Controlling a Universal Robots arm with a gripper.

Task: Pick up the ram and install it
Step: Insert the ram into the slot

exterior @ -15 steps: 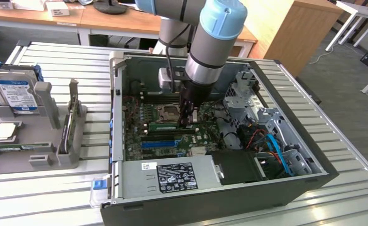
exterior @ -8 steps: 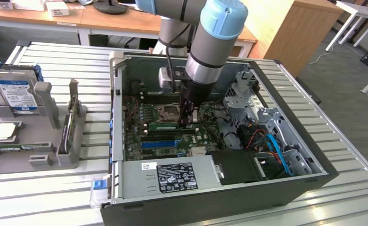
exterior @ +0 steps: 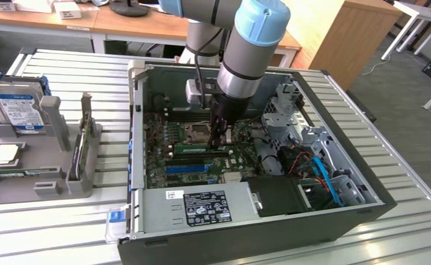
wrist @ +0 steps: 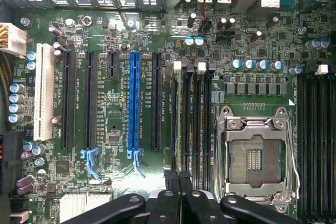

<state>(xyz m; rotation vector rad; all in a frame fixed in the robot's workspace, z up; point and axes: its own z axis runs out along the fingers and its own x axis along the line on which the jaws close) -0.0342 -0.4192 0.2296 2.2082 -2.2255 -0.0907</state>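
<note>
Gripper (exterior: 219, 142) clenched, low beside the CPU socket (exterior: 199, 131).
I see the ram (exterior: 191, 148) on edge just beside that socket, closed fingertips (wrist: 169, 178) at one end; whether they pinch it I cannot tell.

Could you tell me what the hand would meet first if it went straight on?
Probably the ram at the memory slots right below the hand; depth is unclear.

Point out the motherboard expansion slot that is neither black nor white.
The blue slot, between the short black slot and a long black slot. The rest of the row is black, save the white slot at its end.
</note>
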